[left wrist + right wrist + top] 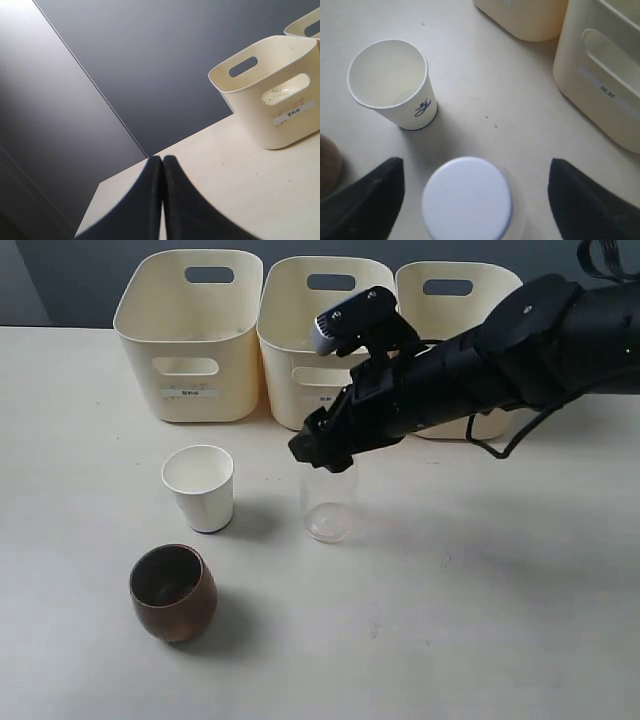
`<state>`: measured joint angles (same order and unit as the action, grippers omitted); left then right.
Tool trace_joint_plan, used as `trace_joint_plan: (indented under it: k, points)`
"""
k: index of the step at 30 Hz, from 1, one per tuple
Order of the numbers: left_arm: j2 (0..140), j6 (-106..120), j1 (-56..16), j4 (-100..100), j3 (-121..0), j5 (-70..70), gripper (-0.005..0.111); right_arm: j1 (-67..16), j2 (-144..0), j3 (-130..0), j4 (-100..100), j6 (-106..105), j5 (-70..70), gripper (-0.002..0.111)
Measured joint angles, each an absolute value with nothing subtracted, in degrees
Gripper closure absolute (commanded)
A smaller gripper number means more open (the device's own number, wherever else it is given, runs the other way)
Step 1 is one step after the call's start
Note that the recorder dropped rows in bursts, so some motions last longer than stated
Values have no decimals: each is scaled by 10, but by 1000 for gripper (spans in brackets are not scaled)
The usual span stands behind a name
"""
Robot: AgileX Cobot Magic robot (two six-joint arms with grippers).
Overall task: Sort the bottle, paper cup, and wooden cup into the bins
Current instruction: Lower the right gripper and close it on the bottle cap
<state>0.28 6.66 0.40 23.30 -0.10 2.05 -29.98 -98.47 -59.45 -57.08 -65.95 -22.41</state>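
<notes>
The clear bottle (327,505) stands upright mid-table, its top hidden under my right gripper (322,452). From the right wrist, its white cap (467,198) sits between the two wide-apart fingers (367,195), with gaps on both sides; the right gripper (475,192) is open. The white paper cup (200,487) (392,82) stands left of the bottle. The dark wooden cup (172,592) sits nearer the front left, in plain view. Three cream bins (190,335) (325,340) (460,300) line the back. My left gripper (162,162) is shut, empty, away from the objects.
The right arm (500,350) stretches across in front of the middle and right bins. The left wrist view shows one bin (272,90) and part of a second on the table and a dark wall behind them. Bare tabletop (480,620) lies at the front right.
</notes>
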Motion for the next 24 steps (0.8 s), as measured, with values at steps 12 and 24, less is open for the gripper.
trace_joint_plan:
  k: [12, 24]
  points:
    - [3, 67, 4, 233, -1, 21, 107, -300, -985, -595, -571, -660, -227, 38]
    - [3, 67, 4, 233, -1, 21, 107, -300, -985, -595, -555, -660, -235, 104]
